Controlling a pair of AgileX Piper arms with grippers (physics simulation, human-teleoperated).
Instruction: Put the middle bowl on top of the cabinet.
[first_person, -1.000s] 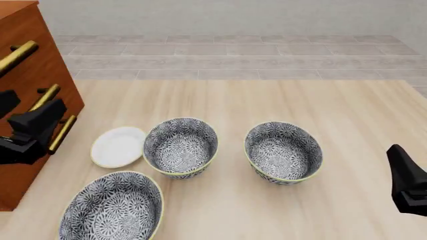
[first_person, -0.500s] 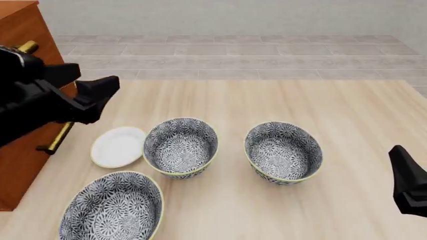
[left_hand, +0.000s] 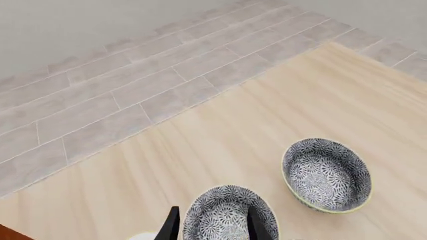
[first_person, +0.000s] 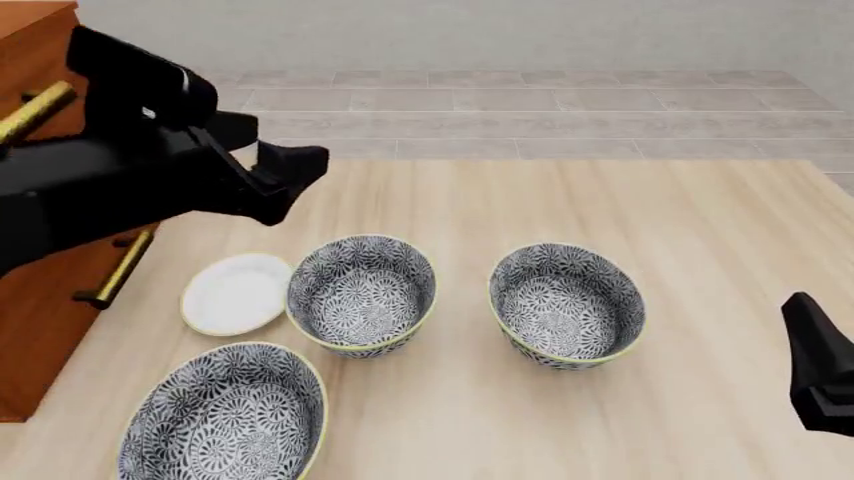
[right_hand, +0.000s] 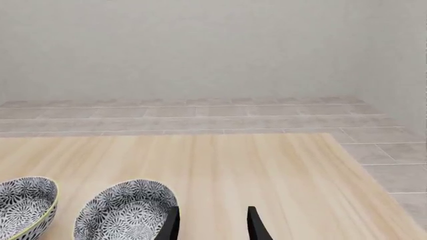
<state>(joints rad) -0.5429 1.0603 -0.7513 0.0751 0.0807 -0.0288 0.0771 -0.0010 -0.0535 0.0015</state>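
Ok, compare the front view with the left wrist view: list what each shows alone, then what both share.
Front view only: the near bowl and the right gripper. Left wrist view only: nothing, though it shows the left gripper fingertips held apart, framing the middle bowl. Both show the left gripper, the cabinet (just a corner in the wrist view), the middle bowl, the right-hand bowl, the white plate (just a sliver in the wrist view) and the table.

Pale smooth wood-grain table (first_person: 694, 220), reddish-brown wooden cabinet (first_person: 54, 130) with brass bar handles (first_person: 36, 110), glossy floral-patterned middle bowl (first_person: 362, 292)
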